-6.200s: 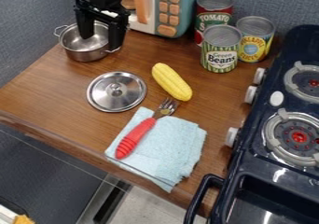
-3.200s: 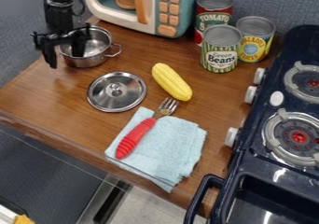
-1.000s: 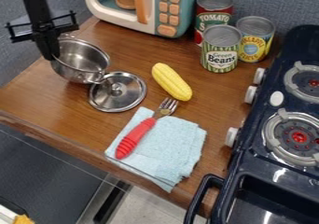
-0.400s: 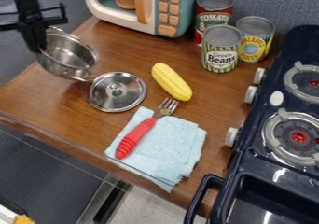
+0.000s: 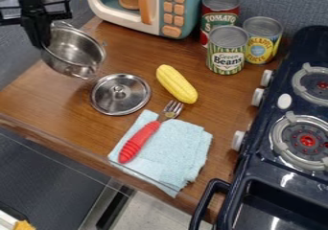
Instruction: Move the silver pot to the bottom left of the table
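Note:
The gripper (image 5: 40, 41) is at the upper left, shut on the left rim of the silver pot (image 5: 74, 54). Held at its wall, the pot is tilted and looks lifted off the brown table (image 5: 48, 99). Just below and to the right of the pot lies the silver lid (image 5: 120, 94), flat on the wood.
Yellow corn (image 5: 176, 84) lies right of the lid. A red-handled fork (image 5: 139, 141) rests on a blue cloth (image 5: 173, 152) near the front edge. Behind stand a toy microwave (image 5: 152, 6) and cans, among them green beans (image 5: 227, 50). The dark stove (image 5: 282, 176) is at right.
Since the earliest frame, the gripper has gone to the pot's left side and taken hold of its rim. The pot has come down and left, tilting; lately it has shifted slightly right. The lid has hardly moved.

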You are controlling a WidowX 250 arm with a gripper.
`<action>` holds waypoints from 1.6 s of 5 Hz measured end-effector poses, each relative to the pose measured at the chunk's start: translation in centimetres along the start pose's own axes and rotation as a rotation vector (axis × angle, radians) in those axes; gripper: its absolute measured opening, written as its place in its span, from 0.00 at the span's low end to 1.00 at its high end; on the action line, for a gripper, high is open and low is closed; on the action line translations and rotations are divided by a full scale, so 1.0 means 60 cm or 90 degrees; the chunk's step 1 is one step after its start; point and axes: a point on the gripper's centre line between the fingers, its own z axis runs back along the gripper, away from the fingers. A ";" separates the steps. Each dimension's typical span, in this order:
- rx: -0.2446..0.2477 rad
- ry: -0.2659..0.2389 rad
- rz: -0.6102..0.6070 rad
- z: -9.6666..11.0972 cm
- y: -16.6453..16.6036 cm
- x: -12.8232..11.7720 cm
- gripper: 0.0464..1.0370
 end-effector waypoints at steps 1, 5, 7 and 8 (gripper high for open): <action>-0.026 -0.003 -0.065 -0.006 -0.007 0.017 0.01; 0.002 0.044 0.028 -0.036 0.034 0.001 0.01; 0.036 0.094 0.123 -0.054 0.057 -0.019 0.01; 0.035 0.114 0.135 -0.060 0.065 -0.023 0.01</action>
